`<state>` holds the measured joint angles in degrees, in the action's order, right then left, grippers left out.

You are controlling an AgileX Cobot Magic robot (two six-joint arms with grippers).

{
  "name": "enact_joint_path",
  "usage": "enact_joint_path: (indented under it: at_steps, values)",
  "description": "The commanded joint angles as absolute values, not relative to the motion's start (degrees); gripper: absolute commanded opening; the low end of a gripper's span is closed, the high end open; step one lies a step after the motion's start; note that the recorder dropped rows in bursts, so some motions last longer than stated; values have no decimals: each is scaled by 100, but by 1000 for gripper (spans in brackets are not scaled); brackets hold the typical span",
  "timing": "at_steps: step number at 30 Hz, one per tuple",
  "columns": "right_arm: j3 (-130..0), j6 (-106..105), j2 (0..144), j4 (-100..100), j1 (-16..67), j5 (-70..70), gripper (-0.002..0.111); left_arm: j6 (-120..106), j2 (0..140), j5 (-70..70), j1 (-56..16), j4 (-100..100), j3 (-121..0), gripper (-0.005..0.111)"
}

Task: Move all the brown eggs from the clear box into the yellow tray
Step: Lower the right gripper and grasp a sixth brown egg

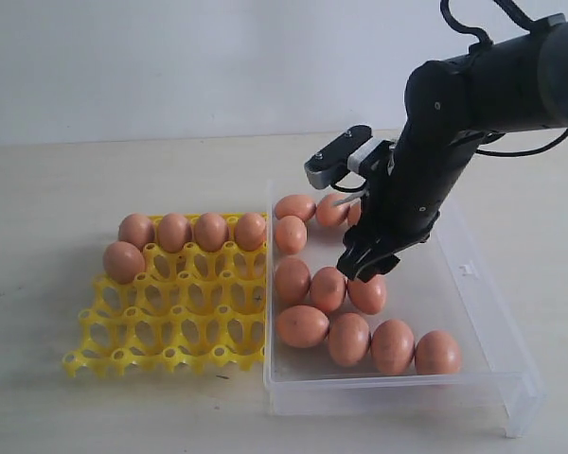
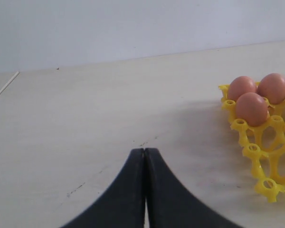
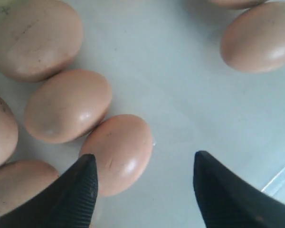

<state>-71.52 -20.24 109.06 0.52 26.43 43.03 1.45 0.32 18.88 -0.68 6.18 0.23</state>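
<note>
- right pincer (image 1: 364, 270) hangs inside the clear box (image 1: 388, 392), jaws spread wide, nothing held between them; the right wrist view shows the box floor and part of a loose egg in the gap.
- one of its ribbed black fingertips (image 3: 83, 187) sits just beside a loose egg (image 3: 118, 154); whether it touches cannot be told.
- left pincer (image 2: 145, 153) is pressed closed, its two curved black fingers meeting along one line, holding nothing, well above bare table near a corner of the yellow tray (image 1: 161, 359).
- brown eggs (image 1: 302, 325): five sit in the tray, four filling the far row and one in the next row at the outer end; the rest lie loose in the box, clustered along the side next to the tray and along the near wall.
- tray and box stand side by side, touching or nearly so, on a pale, faintly scuffed table (image 1: 95, 180) before a plain white wall (image 1: 170, 57).
- eggs matte, oval, finely speckled; tray a glossy lattice of round cups and pegs; box thin, transparent and low-walled.
</note>
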Motion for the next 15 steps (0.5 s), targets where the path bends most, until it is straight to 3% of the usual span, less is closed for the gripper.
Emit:
enact_joint_path:
  at_steps: [1,15]
  values:
    - [-7032,-1529,10778,510,2668,4098,58,170,0,1831,-61,601,0,0]
    - [-7032,-703,11026,863,2668,4136,55,170,0,1831,-61,601,0,0]
